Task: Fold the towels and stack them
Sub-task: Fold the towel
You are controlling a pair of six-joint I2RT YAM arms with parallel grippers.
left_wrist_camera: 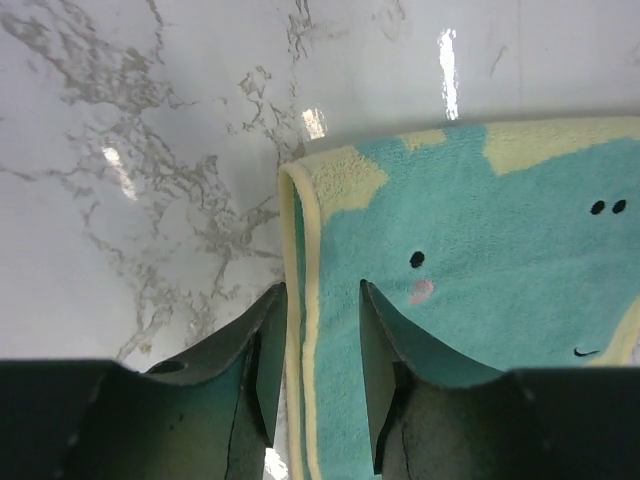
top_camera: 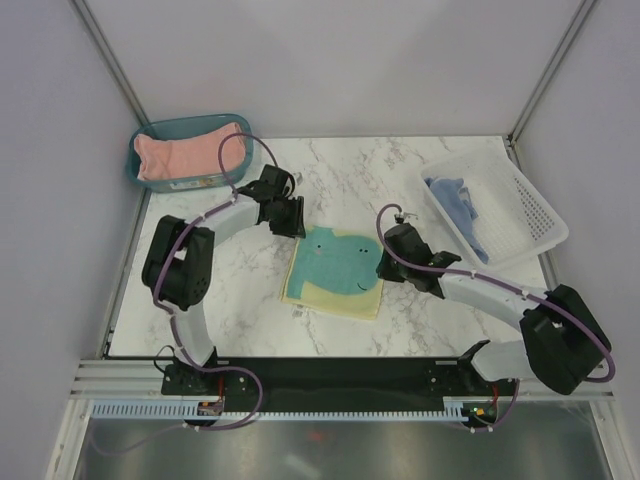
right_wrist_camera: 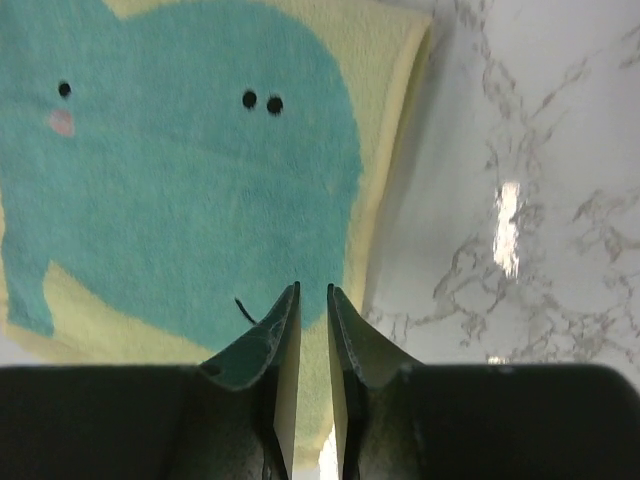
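The yellow whale towel (top_camera: 335, 268) lay flat in the middle of the table (top_camera: 230, 300). It was already folded in half. The pink towel (top_camera: 190, 152) sat in the blue-green bin (top_camera: 185, 186) at the far left. The blue towel (top_camera: 460, 200) lay bunched up in the white basket (top_camera: 525, 210) at the far right.

The left claw (left_wrist_camera: 318, 300) was released. Its two fingers stood apart, and the left edge of the whale towel ran between them. The right claw (right_wrist_camera: 312, 300) was at the right edge of the whale towel, with its fingers almost together and only a thin slit between them. I could not tell if it had any cloth pinched.

A few things could go wrong, I think. The left claw might close on just the thin yellow hem, and the soft cloth could slip out when lifted. The right claw sat very near the edge, so it might pinch nothing at all. If only one claw got a grip, the whale towel would be pulled to one side and the fold would come out crooked. The table looked smooth and shiny, so the cloth could slide instead of folding.

There was no brand, label or writing to read. The whale towel showed only dot eyes, a pink cheek and a small smile.
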